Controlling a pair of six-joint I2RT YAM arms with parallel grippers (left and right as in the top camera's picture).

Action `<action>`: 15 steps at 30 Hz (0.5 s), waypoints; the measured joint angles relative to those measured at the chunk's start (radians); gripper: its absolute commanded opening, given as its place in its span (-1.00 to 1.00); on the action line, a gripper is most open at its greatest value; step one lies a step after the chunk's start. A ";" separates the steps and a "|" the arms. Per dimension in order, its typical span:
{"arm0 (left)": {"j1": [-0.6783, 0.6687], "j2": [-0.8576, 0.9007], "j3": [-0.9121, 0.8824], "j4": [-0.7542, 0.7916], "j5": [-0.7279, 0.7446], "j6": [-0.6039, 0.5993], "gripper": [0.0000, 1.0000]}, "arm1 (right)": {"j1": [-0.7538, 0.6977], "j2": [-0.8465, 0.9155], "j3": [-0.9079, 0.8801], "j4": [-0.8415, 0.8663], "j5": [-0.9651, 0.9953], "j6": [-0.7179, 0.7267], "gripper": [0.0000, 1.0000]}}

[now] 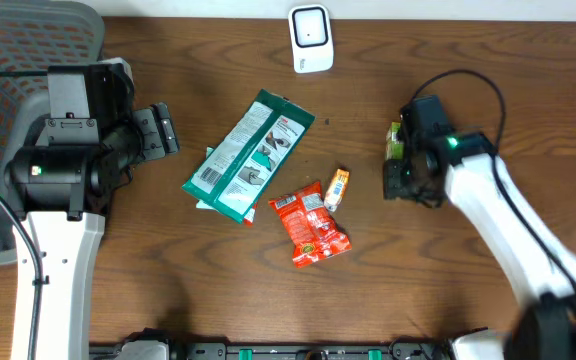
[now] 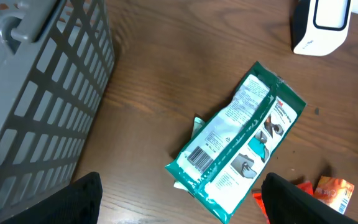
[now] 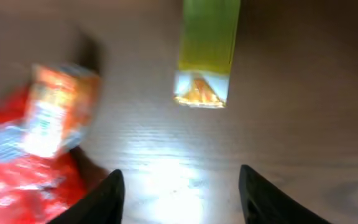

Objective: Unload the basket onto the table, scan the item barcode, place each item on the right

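Overhead looks straight down; the wrist views sit high (left) and low (right), sharing the orange packet (image 2: pixel 334 191).

green packet (image 3: pixel 207 53): lying on table (image 1: pixel 418 280) | white scanner (image 1: pixel 310 38): upright, far edge

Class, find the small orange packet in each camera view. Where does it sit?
Overhead: the small orange packet lies just right of centre.
Left wrist: bottom right corner.
Right wrist: left side, blurred.
Shared landmark: the red snack bag beside it.
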 measured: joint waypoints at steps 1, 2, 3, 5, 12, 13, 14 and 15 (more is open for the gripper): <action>0.000 0.000 0.000 0.000 0.000 0.000 0.65 | 0.012 -0.046 -0.015 0.026 0.018 0.013 0.04; 0.000 0.000 0.000 0.000 0.000 0.000 0.66 | 0.020 -0.095 -0.042 0.061 0.035 0.027 0.03; 0.000 0.000 0.000 0.000 0.000 0.000 0.65 | 0.023 -0.148 -0.090 0.124 0.050 0.043 0.04; 0.000 0.000 0.000 0.000 0.000 0.000 0.65 | 0.023 -0.209 -0.179 0.198 0.071 0.069 0.04; 0.000 0.000 0.001 0.000 0.000 0.000 0.65 | 0.018 -0.265 -0.605 0.684 0.103 0.113 -0.12; 0.000 0.000 0.001 0.001 0.000 0.000 0.65 | 0.018 -0.266 -0.635 0.739 0.106 0.115 -0.12; 0.000 0.000 0.001 -0.001 0.000 0.000 0.65 | 0.018 -0.266 -0.659 0.779 0.114 0.117 -0.11; 0.000 0.000 0.001 0.000 0.000 0.000 0.65 | 0.018 -0.266 -0.681 0.814 0.129 0.117 -0.10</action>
